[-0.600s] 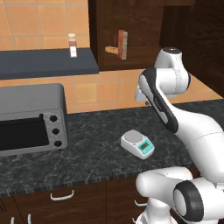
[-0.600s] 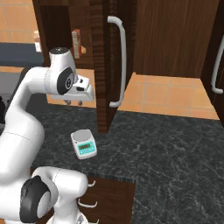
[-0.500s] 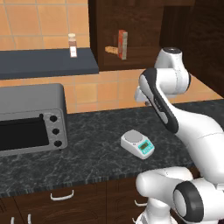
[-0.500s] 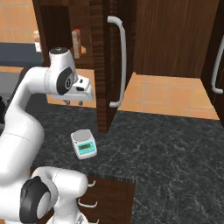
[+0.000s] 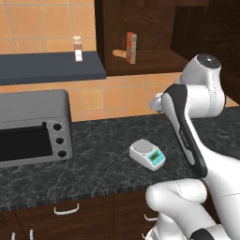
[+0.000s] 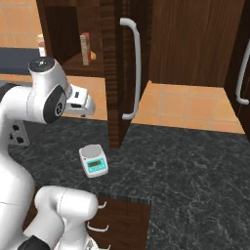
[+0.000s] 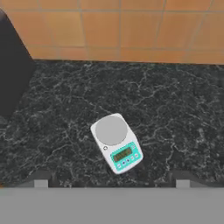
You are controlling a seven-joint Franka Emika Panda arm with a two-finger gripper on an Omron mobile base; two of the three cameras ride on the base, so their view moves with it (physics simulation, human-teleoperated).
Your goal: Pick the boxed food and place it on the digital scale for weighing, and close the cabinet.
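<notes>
Boxed food (image 5: 131, 47) stands upright on the open cabinet (image 6: 114, 73) shelf, upper middle of the left base view. Lower down, the digital scale (image 7: 117, 142) sits on the dark counter (image 7: 175, 113). The gripper (image 7: 111, 180) hangs above the scale, fingers wide apart, holding nothing.

The digital scale (image 5: 147, 154) sits on the counter (image 5: 103, 159) near the middle of the left base view, well right of the toaster oven (image 5: 33, 127) at the left edge. Up in the open cabinet (image 5: 154, 56), top centre, the boxed food (image 5: 131, 47) stands on the shelf, with what may be a bread lump (image 5: 120, 53) just left of it. A spice jar (image 5: 78, 48) stands on the ledge (image 5: 47, 68) at upper left. In the right base view, the cabinet door (image 6: 119, 73) hangs open above the scale.
</notes>
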